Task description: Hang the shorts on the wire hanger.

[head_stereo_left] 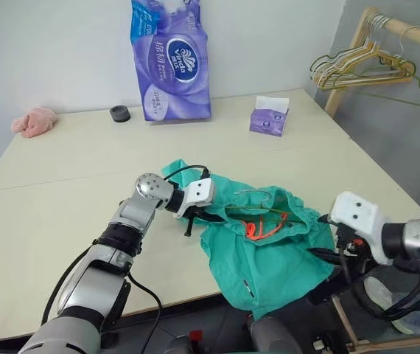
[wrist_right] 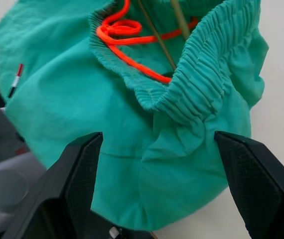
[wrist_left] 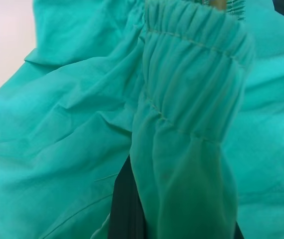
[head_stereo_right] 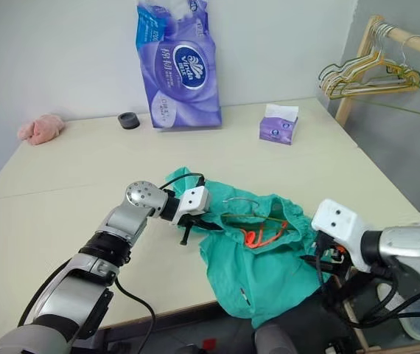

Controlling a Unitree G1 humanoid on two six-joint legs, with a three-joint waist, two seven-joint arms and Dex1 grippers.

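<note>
Item: shorts (head_stereo_left: 269,251), teal-green, gathered elastic waistband, orange drawstring (wrist_right: 127,35). Location: near edge of the table (head_stereo_left: 63,192), one leg draping over that edge.

Item: wire hanger (head_stereo_left: 258,195), olive-green. You see its hook lying on the cloth at the waist's far edge and part of its wire inside the open waist, two thin wire lengths crossing the opening in the right wrist view. How far its shoulders sit in the legs you cannot tell.

Left gripper (head_stereo_left: 191,219): fingers together, clamped on the waistband at the shorts' left side.

Right gripper (wrist_right: 157,199): fingers wide apart, holding nothing, just off the waistband's right side.

Progress, judged: hanger partly threaded into the waist; the shorts are not yet hung. You still have to seat the garment on the wire and lift it clear.

Writing: purple tissue pack (head_stereo_left: 172,63) at the far edge carries a dark blue oval logo reading "Vinda" and Chinese characters; print on the purple tissue box is too small to read. A small red-and-white tag (wrist_right: 16,79) on the shorts bears no legible text.
</note>
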